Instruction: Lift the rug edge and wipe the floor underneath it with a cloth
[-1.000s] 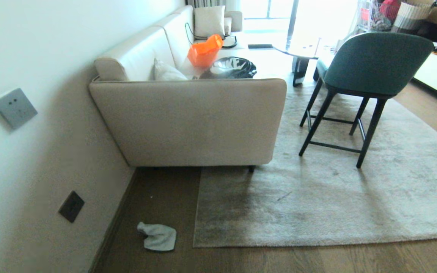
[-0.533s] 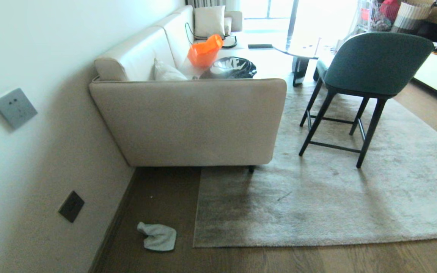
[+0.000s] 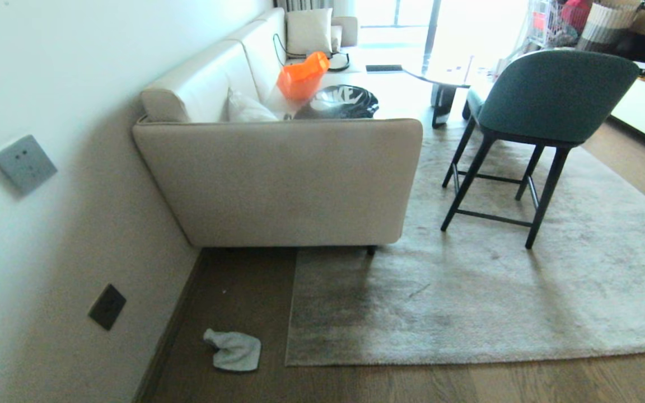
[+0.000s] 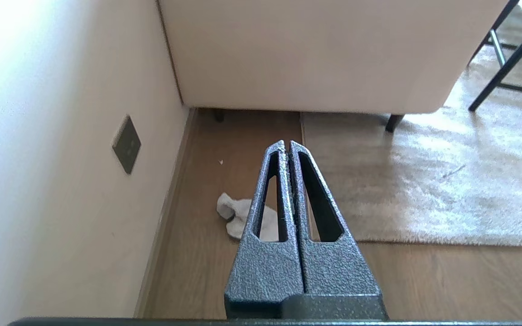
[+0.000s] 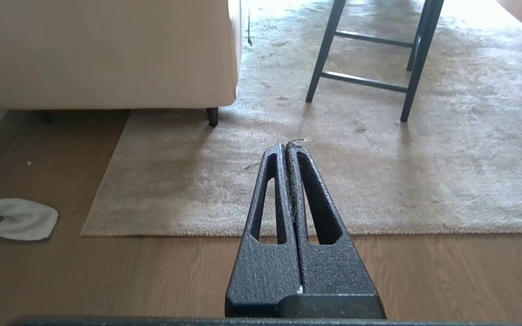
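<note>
cloth (image 3: 233, 350) lies crumpled on the floor (image 3: 401, 383), in the strip between the wall's skirting and the rug edge (image 3: 287, 313), just beside the rug's near corner and apart from it. you have nothing in hand: the left end effector (image 4: 287, 146) and the right end effector (image 5: 285, 147) both show their fingers pressed together, and both hang above the floor short of the rug. from the left wrist view the cloth sits almost straight ahead and below the tips, while from the right wrist view it lies far off to the side, so your left arm is the nearer one for it. the rug's near border runs crosswise in front of you, with its side border running away toward the sofa (image 3: 283, 179). on the sofa seat sit an orange bag (image 3: 302, 75) and a black bag (image 3: 339, 101); i cannot tell what they hold.
</note>
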You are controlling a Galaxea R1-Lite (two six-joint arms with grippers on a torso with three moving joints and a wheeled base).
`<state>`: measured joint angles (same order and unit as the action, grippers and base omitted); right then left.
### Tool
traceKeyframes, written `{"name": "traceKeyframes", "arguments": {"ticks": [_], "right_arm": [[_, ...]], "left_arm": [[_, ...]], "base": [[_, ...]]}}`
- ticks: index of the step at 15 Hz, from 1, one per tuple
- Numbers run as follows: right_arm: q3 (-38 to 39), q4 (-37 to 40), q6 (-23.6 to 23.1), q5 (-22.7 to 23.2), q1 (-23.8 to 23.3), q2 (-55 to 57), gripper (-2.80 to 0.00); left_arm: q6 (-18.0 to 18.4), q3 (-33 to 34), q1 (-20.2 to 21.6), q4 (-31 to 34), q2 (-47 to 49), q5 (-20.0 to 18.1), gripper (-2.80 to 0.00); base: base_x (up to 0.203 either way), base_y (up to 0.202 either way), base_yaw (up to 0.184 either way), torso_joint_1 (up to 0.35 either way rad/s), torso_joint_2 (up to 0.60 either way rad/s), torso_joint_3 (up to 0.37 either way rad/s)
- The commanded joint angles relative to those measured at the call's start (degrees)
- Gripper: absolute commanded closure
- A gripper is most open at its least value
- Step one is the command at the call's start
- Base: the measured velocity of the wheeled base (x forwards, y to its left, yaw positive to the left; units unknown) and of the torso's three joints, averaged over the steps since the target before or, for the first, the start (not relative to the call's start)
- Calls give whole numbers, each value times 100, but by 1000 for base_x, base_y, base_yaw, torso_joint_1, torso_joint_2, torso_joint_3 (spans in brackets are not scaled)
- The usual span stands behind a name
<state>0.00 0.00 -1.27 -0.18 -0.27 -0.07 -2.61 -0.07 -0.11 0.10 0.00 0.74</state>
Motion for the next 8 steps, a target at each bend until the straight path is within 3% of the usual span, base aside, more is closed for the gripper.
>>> {"name": "traceKeyframes", "arguments": {"ticks": [1, 8], "right_arm": [[0, 0, -5, 1, 0, 7, 0], [0, 0, -5, 1, 0, 7, 0]], "left_arm": [[-3, -1, 2, -1, 0, 5, 0], [-3, -1, 2, -1, 0, 5, 0]], "base": [[0, 0, 0, -21, -358, -367], [0, 0, 0, 19, -423, -397]]}}
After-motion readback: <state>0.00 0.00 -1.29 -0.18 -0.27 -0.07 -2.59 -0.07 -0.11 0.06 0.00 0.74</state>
